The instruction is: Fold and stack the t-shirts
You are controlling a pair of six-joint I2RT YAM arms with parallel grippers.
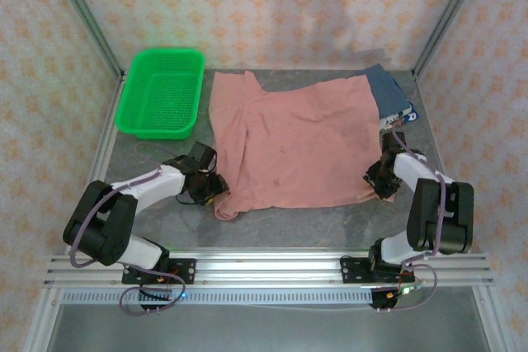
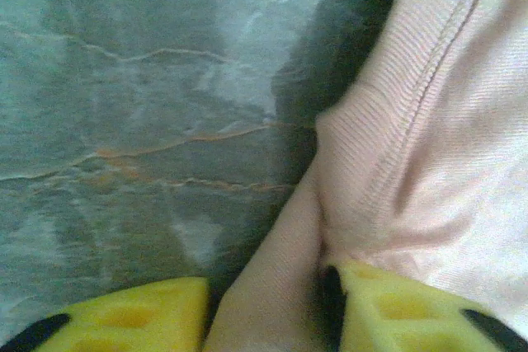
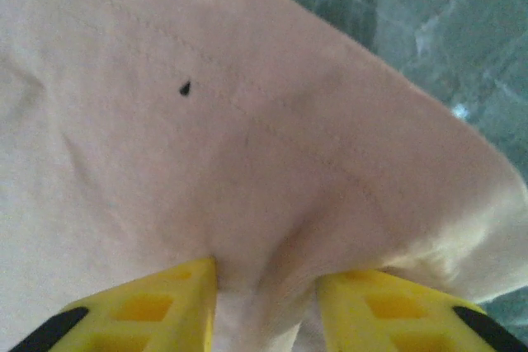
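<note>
Grey marbled table (image 1: 330, 224), enclosed by patterned wallpaper, with a green plastic mesh basket (image 1: 169, 52) standing at the far left corner.

The salmon-pink cloth t-shirt (image 1: 297, 146) is lying spread flat across the middle of the table, hem towards me. Its left side is bunching into a long ridge. A slate-blue cloth t-shirt (image 1: 389, 92) is lying at the far right, partly tucked under the pink one's edge.

I am closing my left gripper on the near-left corner; a ribbed, stitched fold is running up between the yellow fingers (image 2: 388, 319). My right gripper (image 3: 266, 286) is closing on the near-right corner, with the cloth puckering into a crease between its jaws.

Assessment: the first fold of this shirt is in hand, and stacking is not yet begun. To do it well, I judge both corners should rise together and level, travelling away from me at matched pace, so the hem lands square. The left ridge may drag into the fold and wants watching. The cloth is looking thin and limp, likely to sag between my grips.
</note>
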